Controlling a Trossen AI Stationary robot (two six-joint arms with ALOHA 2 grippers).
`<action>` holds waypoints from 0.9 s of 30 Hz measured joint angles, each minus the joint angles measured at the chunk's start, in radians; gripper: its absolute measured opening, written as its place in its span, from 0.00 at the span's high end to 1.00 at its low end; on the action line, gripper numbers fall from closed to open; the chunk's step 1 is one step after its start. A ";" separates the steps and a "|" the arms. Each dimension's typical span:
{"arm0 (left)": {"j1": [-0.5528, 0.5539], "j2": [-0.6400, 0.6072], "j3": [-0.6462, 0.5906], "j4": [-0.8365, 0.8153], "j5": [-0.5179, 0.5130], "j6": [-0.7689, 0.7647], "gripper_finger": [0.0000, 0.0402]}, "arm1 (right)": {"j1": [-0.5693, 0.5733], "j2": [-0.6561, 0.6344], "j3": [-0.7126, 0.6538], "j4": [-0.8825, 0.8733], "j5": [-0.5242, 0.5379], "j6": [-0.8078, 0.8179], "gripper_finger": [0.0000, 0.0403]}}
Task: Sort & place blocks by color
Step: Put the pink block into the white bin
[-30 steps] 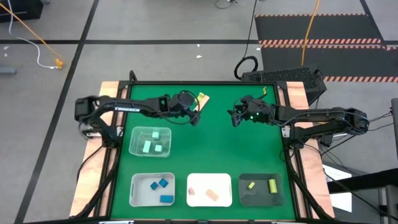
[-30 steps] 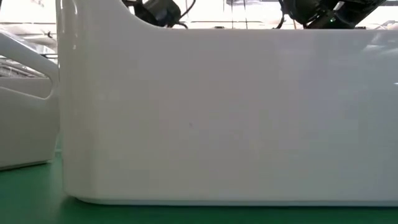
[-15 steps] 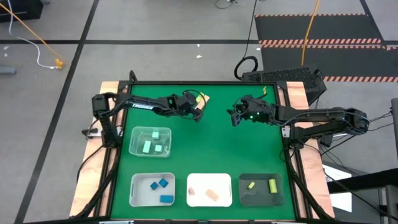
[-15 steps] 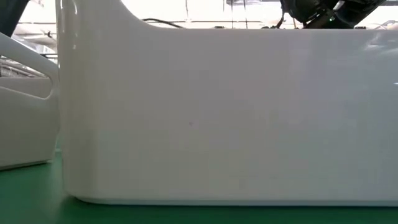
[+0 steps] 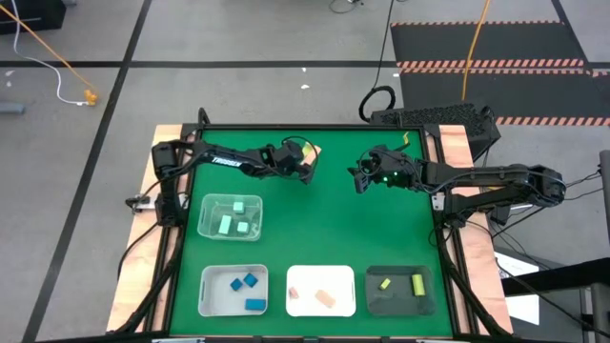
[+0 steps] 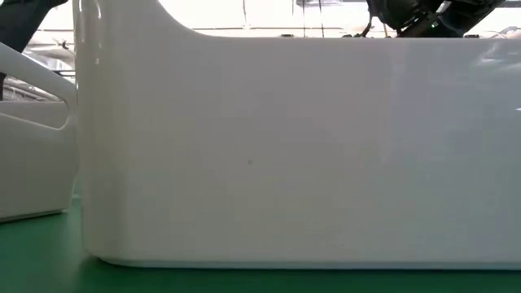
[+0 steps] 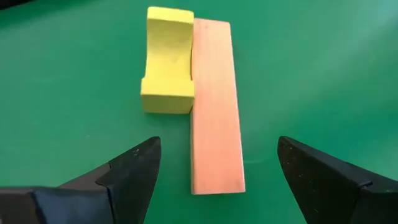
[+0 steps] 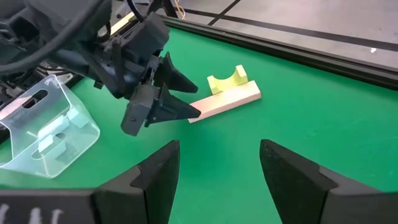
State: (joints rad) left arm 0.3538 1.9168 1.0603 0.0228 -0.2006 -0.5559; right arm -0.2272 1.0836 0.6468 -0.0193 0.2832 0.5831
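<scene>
— What's changed over the last second?

— The left arm has lowered toward the table. Its left pincer [image 7: 214,177] has closed in on the last two loose pieces and now hangs just short of them, fingers spread wide and holding nothing.

— Which pieces?

— A tan wooden bar [image 7: 214,106] lying flat, with a yellow-green notched block [image 7: 168,59] touching its long side. The near end of the bar sits between the open fingers.

— So the bar is the target?

— That's my judgement. It's lined up for a grasp along its narrow width, though the yellow-green block pressed against it could get nudged or pinched as well.

— And the right arm?

— It hasn't moved. The right pincer [image 8: 217,168] waits over the table's far right part, spread open and empty, facing the same two pieces.

— How far along is the sorting?

— Nearly done, I'd say. The clear tray [image 5: 230,216] holds mint-teal blocks, the white tray [image 5: 233,290] at front left holds blue ones, the middle white tray [image 5: 321,290] tan ones and the dark tray [image 5: 400,290] yellow-green ones. The low view is blocked by a tray wall, so it shows none of them.
</scene>
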 joint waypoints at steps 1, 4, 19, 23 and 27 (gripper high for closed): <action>0.000 0.005 0.000 0.004 0.000 0.000 0.19 | 0.000 0.000 0.000 0.000 0.000 0.000 0.47; 0.000 0.013 -0.001 -0.012 0.005 0.000 0.19 | 0.000 0.000 0.000 0.000 0.000 0.000 0.47; 0.005 0.058 0.011 0.003 0.045 0.052 0.34 | 0.000 0.000 0.000 0.000 0.000 0.000 0.47; 0.006 0.058 0.011 -0.021 0.040 0.020 0.56 | 0.000 0.000 0.000 0.000 0.000 0.000 0.47; 0.005 0.053 0.012 -0.035 0.090 -0.005 0.68 | 0.000 0.000 0.000 0.000 0.000 0.000 0.47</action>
State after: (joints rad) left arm 0.3584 1.9701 1.0725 -0.0118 -0.1111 -0.5604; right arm -0.2272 1.0832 0.6468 -0.0194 0.2832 0.5831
